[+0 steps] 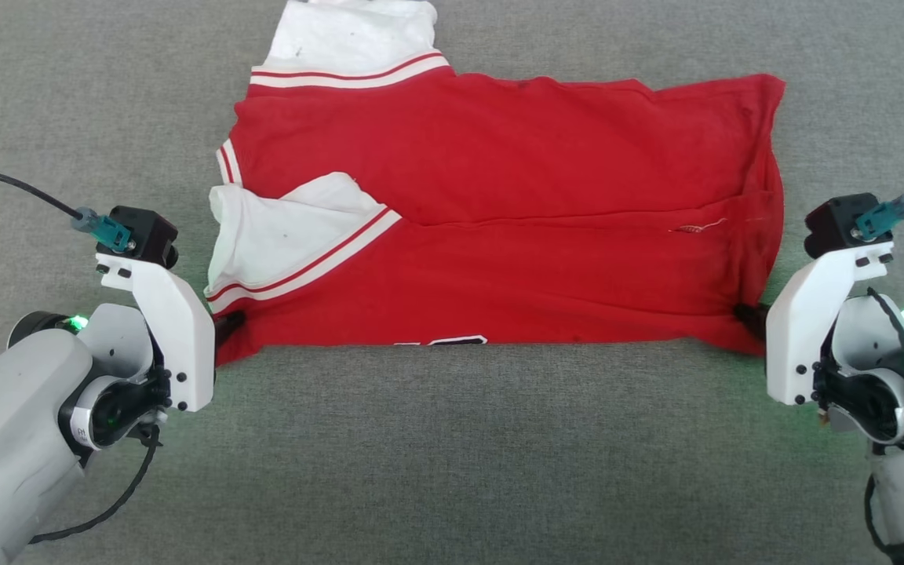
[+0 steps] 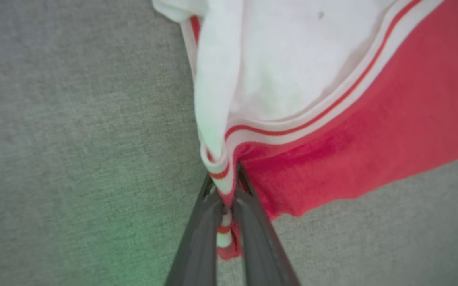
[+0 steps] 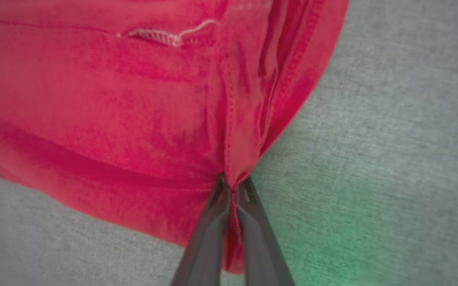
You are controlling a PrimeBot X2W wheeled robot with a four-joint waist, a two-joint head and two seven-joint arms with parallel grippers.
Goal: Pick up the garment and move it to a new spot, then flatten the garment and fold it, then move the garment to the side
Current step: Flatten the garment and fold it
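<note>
Red garment spread flat, long axis from left gripper across to right gripper. Both clamped on near corners, sleeve end left, hem end right. Rest lying beyond fingertips, neither arm nearer.

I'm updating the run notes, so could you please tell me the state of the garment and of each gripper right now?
garment: lying on the grey surface, partly folded in layers, near white sleeve lying over the red body.
left gripper: jaws shut on the garment's striped, sleeve-side near corner.
right gripper: jaws shut on the garment's red, hem-side near corner.
</note>
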